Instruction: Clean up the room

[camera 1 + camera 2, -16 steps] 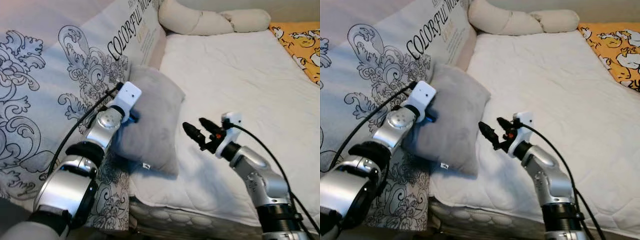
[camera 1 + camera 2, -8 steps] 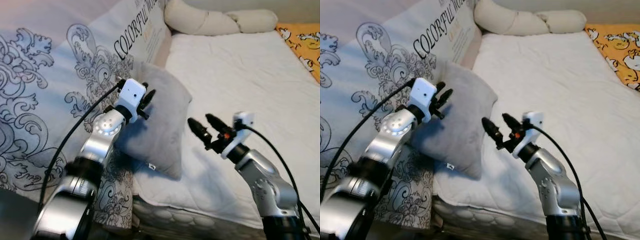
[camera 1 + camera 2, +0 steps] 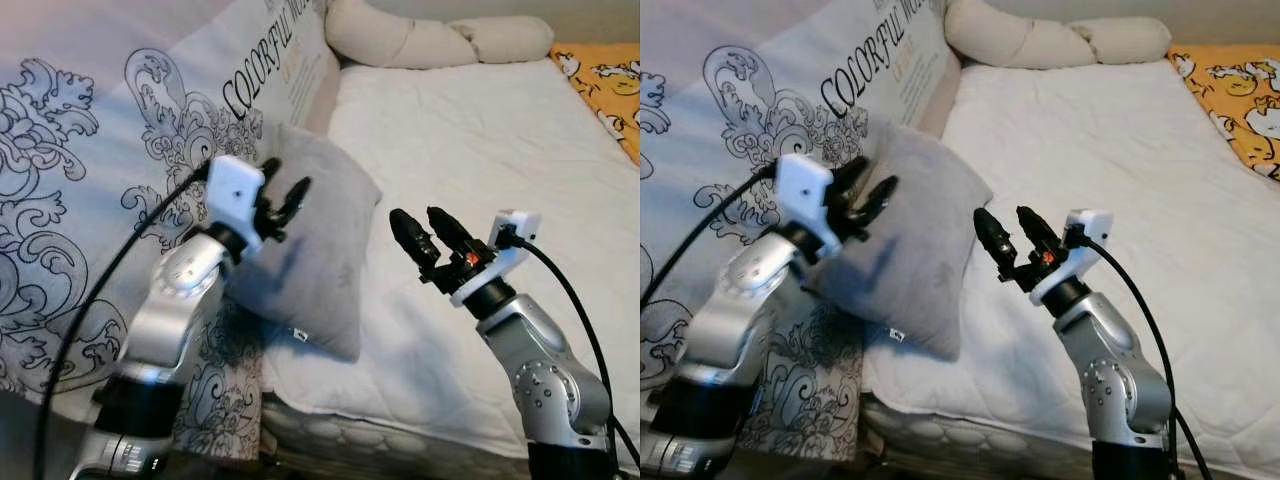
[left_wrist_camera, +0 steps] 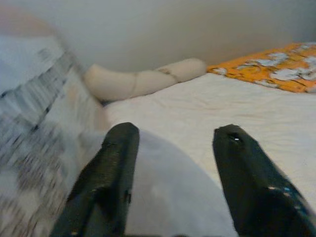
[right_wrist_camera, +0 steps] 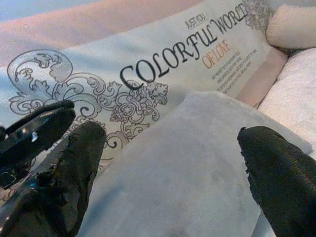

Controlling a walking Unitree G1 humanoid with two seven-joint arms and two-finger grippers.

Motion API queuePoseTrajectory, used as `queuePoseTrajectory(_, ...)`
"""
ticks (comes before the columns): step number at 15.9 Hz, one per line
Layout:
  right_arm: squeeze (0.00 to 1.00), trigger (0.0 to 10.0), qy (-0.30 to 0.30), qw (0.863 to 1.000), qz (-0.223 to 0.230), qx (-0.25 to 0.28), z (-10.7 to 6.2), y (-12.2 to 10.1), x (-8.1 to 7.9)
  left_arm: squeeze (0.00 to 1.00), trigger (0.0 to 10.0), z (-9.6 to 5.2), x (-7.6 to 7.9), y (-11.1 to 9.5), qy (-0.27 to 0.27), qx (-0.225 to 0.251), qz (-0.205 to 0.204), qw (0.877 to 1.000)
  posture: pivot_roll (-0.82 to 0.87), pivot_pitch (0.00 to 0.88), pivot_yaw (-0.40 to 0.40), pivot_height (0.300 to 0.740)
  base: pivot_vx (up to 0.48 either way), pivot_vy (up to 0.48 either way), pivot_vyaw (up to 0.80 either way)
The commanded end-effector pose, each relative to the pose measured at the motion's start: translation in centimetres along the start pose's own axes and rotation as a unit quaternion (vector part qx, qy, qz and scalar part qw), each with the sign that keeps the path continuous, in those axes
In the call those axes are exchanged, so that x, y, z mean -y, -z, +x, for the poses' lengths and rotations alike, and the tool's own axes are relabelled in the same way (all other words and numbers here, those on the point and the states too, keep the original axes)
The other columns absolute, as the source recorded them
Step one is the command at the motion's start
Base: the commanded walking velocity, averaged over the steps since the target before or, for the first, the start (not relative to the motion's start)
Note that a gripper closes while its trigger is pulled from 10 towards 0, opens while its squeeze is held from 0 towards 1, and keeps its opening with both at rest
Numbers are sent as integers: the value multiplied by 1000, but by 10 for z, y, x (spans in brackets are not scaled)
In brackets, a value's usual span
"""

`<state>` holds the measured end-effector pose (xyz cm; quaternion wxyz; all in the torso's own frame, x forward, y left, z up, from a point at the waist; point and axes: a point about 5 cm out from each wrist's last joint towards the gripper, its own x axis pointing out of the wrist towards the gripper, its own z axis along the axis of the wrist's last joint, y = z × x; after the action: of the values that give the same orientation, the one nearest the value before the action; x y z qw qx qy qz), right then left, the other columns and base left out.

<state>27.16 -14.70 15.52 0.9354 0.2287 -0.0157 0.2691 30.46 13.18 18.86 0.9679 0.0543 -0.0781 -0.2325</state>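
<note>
grey pillow (image 3: 320, 255) leaned at the bed's left edge against the printed quilt (image 3: 120, 150).
it is judged soft and light; a corner should be pinched. left gripper (image 3: 282, 197) and right gripper (image 3: 428, 232) are held spread, empty.

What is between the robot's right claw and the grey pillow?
Just bare white mattress, in the left eye view, between the right gripper and the grey pillow.
</note>
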Motion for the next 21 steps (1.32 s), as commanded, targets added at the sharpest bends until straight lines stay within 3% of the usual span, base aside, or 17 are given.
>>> queuePoseTrajectory(1, 1000, 10000, -8, 1000, -11, -5, 1, -1, -9, 1000, 10000, -14, -4, 2, -33, -15, -12, 999, -53, 0, 67, 740, 0, 0, 0)
queuePoseTrajectory(3, 1000, 10000, -8, 999, -53, -7, -1, 0, -13, 1000, 10000, -32, -3, 8, -48, -29, -8, 998, -49, 0, 60, 740, 0, 0, 0)
queuePoseTrajectory(7, 1000, 10000, 27, 998, -56, -26, -1, 7, -17, 1000, 10000, -55, -3, 20, -90, -78, -14, 993, -44, 0, 37, 740, 0, -303, 0)
queuePoseTrajectory(11, 1000, 10000, 89, 992, -68, -56, -1, 20, -12, 1000, 10000, -65, -6, 28, -113, -109, -14, 988, -23, 0, 6, 740, 0, -480, 0)
queuePoseTrajectory(12, 1000, 10000, 115, 986, -99, -70, 0, 22, -8, 1000, 10000, -66, -6, 30, -112, -121, -9, 986, -28, 0, 9, 740, 0, -480, 0)
queuePoseTrajectory(14, 1000, 10000, 115, 987, -74, -84, 2, 27, -9, 1000, 10000, -69, -8, 35, -117, -131, -8, 984, -34, 0, 19, 740, 0, -480, 0)
queuePoseTrajectory(15, 353, 10000, 117, 987, -68, -81, 2, 27, -10, 1000, 10000, -70, -6, 36, -114, -138, -7, 984, -25, 0, 16, 740, 0, -480, -531)
queuePoseTrajectory(16, 0, 10000, 119, 987, -70, -79, 2, 27, -10, 1000, 10000, -69, -7, 36, -113, -142, 2, 983, -14, 0, 12, 740, 0, -480, -775)
queuePoseTrajectory(21, 0, 10000, 136, 980, -106, -98, 5, 30, -8, 1000, 10000, -70, -8, 43, -131, -159, -8, 979, -54, 0, 29, 740, 0, -480, -150)
